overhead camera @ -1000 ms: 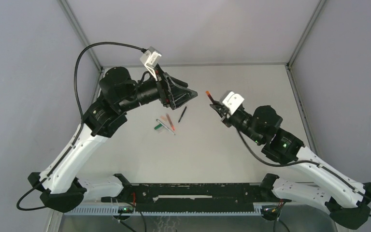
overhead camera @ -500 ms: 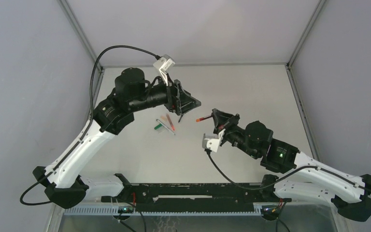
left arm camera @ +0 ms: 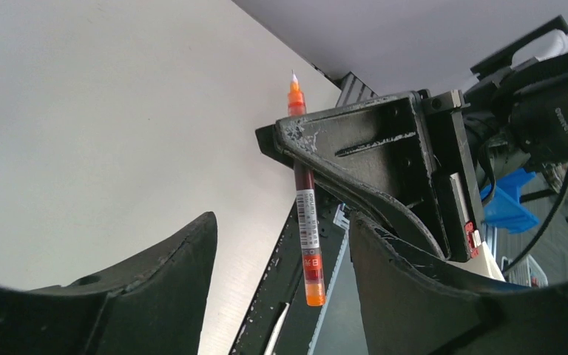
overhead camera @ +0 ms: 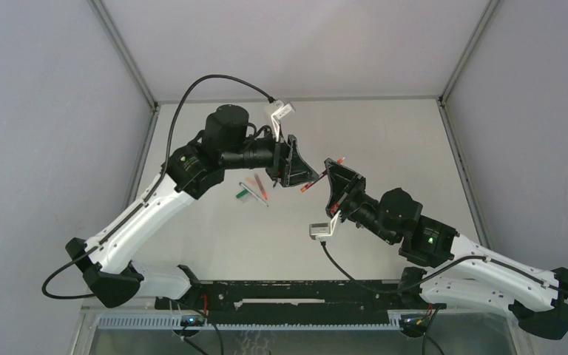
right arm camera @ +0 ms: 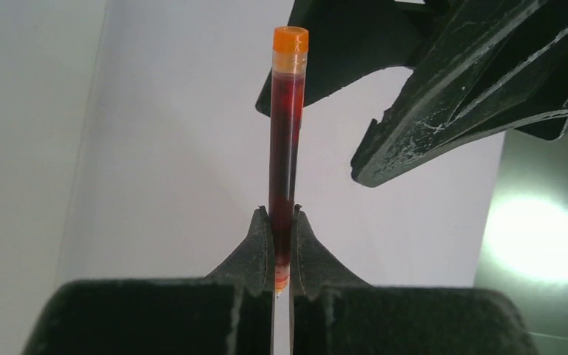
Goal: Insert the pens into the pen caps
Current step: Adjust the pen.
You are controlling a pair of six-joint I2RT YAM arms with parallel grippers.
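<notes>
Red pen (right arm camera: 287, 133) in air, right gripper (right arm camera: 282, 248) clamped on it near tip, barrel pointing 12 o'clock. Left gripper (left arm camera: 281, 225) jaws apart, at 4 o'clock of pen's rear end. We judge pen light, stiff, slick; we grip mid-barrel, never tip.

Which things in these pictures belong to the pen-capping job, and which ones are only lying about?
Belong to the job:
- red pen, clamped in the right gripper
- left gripper, open, close to that pen
- loose pens, red and green

Only lying about:
- blue container behind the right arm
- black rail between the arm bases
</notes>
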